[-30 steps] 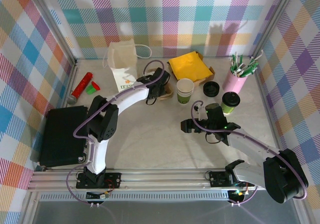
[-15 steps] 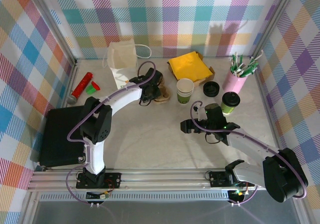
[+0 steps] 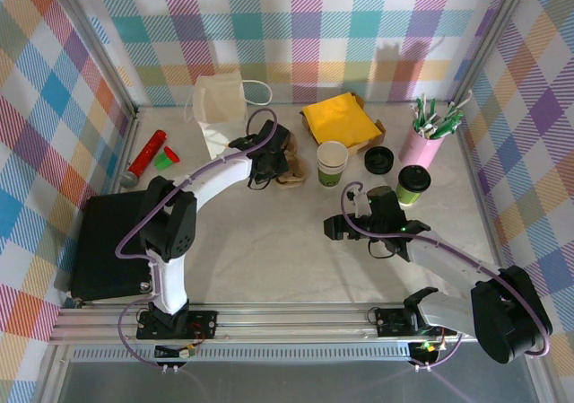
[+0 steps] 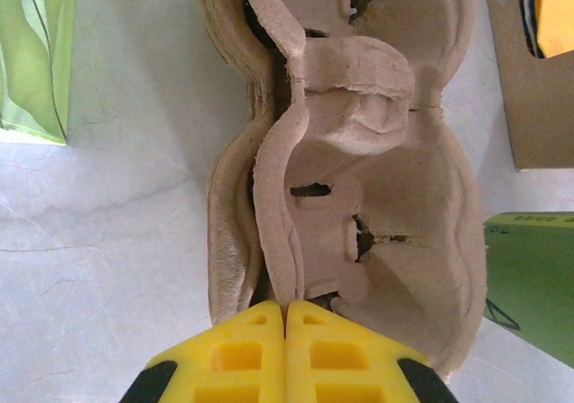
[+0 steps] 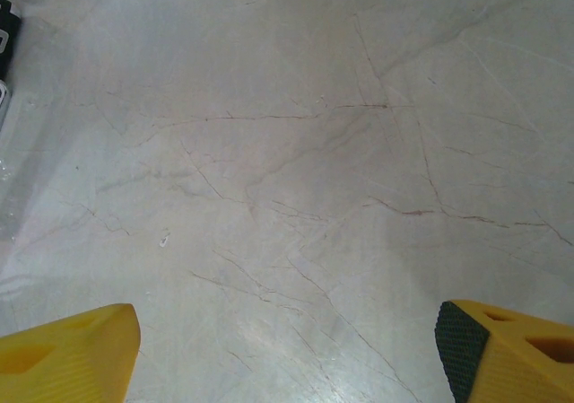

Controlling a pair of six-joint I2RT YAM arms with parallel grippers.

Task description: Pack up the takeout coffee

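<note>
The takeout coffee [image 3: 413,184] stands upright at the right of the table [image 3: 269,259], lid on, just beside the pink straw holder [image 3: 421,147]. Judged light and thin-walled: a hard squeeze would buckle it or pop the lid, so take it gently round the paper body below the lid. Whether it is full cannot be told from above.

Your right gripper [image 5: 287,345] hangs near it over bare table, jaws spread wide, holding nothing. Your left gripper [image 4: 285,311] is clenched on a wall of the pulp cup carrier [image 4: 359,197], near the lidless cup [image 3: 331,162]. The white paper bag [image 3: 221,107] stands beyond.
</note>
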